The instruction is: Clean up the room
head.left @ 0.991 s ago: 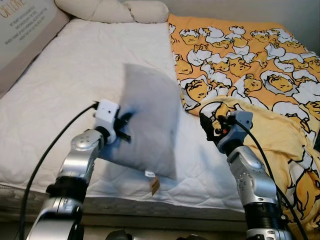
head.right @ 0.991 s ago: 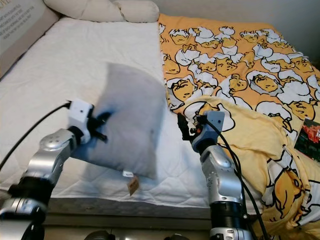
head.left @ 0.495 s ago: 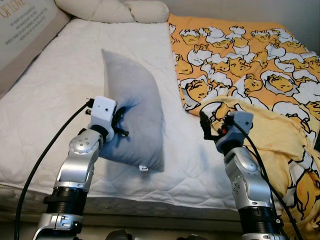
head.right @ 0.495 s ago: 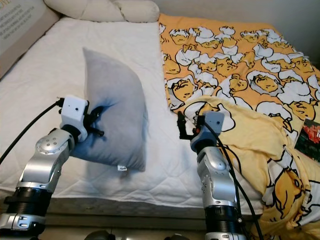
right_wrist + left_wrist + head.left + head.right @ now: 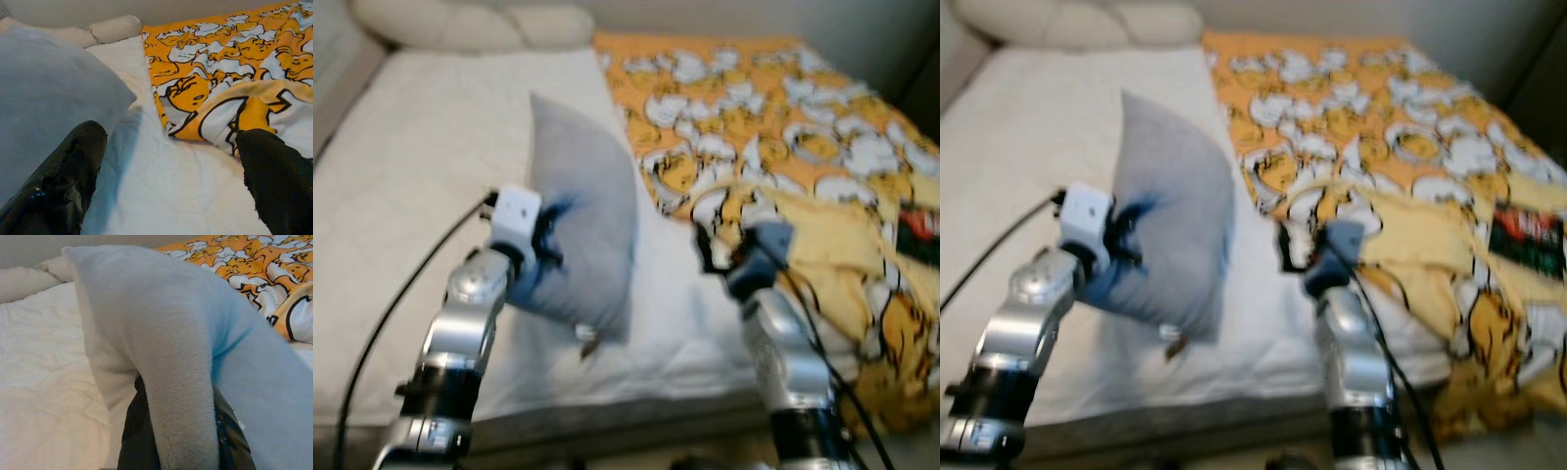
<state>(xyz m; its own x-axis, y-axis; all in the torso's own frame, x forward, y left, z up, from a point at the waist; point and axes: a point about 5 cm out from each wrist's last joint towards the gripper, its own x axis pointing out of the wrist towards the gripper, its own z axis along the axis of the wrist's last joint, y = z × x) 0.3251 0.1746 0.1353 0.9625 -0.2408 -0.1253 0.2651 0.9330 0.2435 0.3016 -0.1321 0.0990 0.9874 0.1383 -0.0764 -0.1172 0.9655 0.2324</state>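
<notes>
Mid-carry: left gripper [image 5: 546, 245] clamped on grey pillow [image 5: 587, 230] above bed [image 5: 421, 196]; right gripper [image 5: 171, 171] spread empty. Next, probably set down by headboard edge.

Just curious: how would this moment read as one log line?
left gripper: shut on grey pillow | right gripper: open, over mattress

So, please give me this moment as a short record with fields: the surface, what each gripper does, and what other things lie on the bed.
surface: bed with white mattress
left gripper: shut on a fold of the grey pillow, held up above the mattress
right gripper: open, holds nothing, over the mattress beside the blanket edge
orange blanket: cartoon print, spread on the robot's right side of the bed
cream pillows: at the head of the bed
picture quality: head views blurred
</notes>
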